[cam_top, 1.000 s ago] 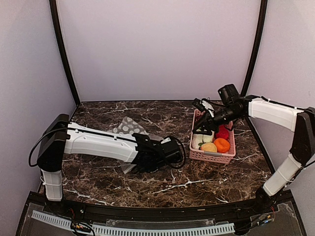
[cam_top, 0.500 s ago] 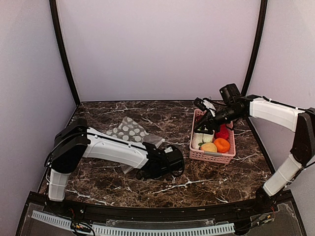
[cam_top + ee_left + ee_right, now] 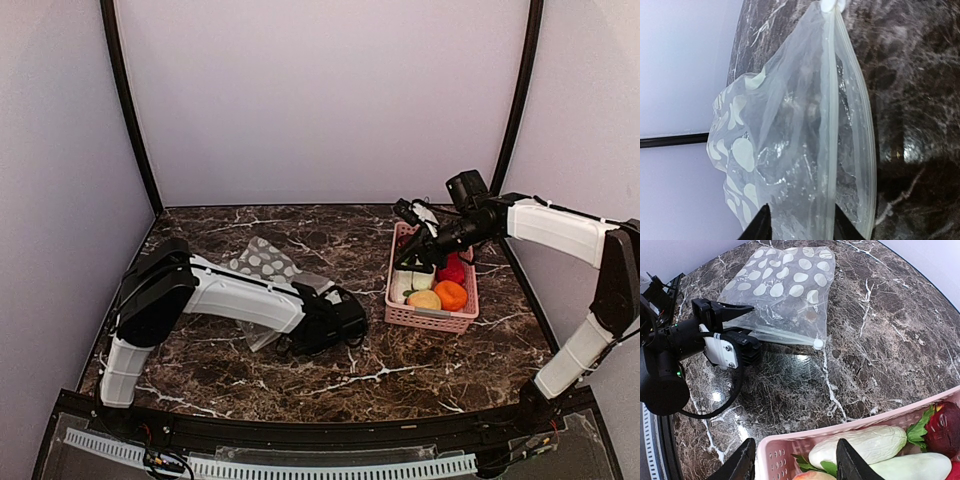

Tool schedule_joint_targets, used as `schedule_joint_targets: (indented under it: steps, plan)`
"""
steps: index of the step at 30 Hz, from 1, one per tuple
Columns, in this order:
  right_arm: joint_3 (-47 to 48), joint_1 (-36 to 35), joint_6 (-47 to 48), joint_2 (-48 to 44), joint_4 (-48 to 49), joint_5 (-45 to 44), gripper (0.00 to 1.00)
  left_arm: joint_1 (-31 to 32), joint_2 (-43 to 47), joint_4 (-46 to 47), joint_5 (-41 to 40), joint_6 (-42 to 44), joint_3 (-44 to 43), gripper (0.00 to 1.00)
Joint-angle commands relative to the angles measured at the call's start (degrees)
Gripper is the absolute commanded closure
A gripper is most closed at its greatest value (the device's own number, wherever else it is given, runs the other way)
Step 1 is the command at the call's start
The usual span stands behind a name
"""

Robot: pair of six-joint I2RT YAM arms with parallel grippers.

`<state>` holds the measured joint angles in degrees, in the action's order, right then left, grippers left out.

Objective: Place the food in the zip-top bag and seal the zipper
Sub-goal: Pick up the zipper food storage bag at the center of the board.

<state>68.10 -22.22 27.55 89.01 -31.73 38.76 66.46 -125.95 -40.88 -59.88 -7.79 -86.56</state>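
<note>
At centre-left the dotted bag lies on the marble table. Its zipper runs between the fingers of the left gripper; I cannot tell whether they pinch it. At right, two radishes and an orange piece sit in the pink basket. The right gripper hovers above, fingers spread, empty.
</note>
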Motion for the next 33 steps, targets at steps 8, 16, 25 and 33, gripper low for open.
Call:
schedule_joint_targets:
  steps: [8,16,25,33]
  plan:
    - [-0.31,0.70,-0.44,-1.56,0.39,0.31,0.48,-3.95,2.72,-2.05,-1.70,1.36,-0.38,0.86]
    - [2.58,1.39,0.54,-1.71,-0.30,-5.71,0.48,-9.19,12.07,1.58,9.29,7.13,-0.80,0.99]
    - [19.36,1.98,-2.30,2.97,-7.92,-4.24,0.44,-16.26,21.24,8.69,25.54,14.70,-5.36,0.99]
    - [37.17,-1.91,-16.73,18.93,-9.71,0.63,0.41,-21.76,18.26,12.56,41.89,2.37,-10.73,0.99]
